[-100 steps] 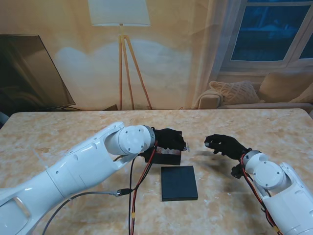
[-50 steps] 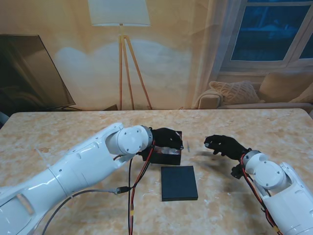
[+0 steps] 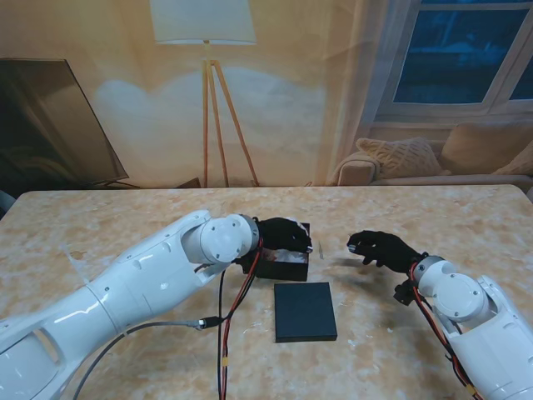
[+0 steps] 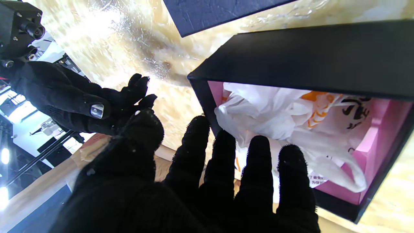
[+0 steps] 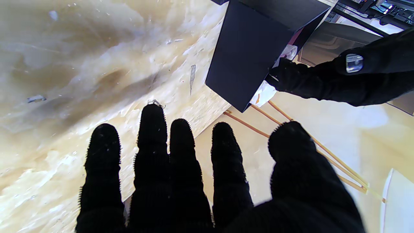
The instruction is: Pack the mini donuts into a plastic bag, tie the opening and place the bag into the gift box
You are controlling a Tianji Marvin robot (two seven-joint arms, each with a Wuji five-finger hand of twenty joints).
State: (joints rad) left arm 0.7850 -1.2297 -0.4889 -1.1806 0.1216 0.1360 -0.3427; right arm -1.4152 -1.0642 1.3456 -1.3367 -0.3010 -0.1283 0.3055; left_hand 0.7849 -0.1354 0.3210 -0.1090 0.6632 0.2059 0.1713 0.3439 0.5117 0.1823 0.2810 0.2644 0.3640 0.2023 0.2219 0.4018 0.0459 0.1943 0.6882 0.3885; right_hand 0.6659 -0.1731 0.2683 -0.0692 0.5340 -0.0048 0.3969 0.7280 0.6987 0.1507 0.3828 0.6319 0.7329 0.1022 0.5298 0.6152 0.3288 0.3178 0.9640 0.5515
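Right now the left hand (image 4: 207, 181) is hovering with fingers spread and empty just over the plastic bag (image 4: 278, 119), which is lying inside the open gift box (image 3: 281, 264), while the right hand (image 3: 376, 247), loosely apart, is waiting farther off.

Living-room setting, seemingly a printed backdrop.
A tripod floor lamp (image 3: 205, 92), sofa with cushion (image 3: 400, 157), night window (image 3: 463, 52) and dark TV screen (image 3: 46, 125) (all looking flat) rise behind the marble-patterned table (image 3: 100, 225).
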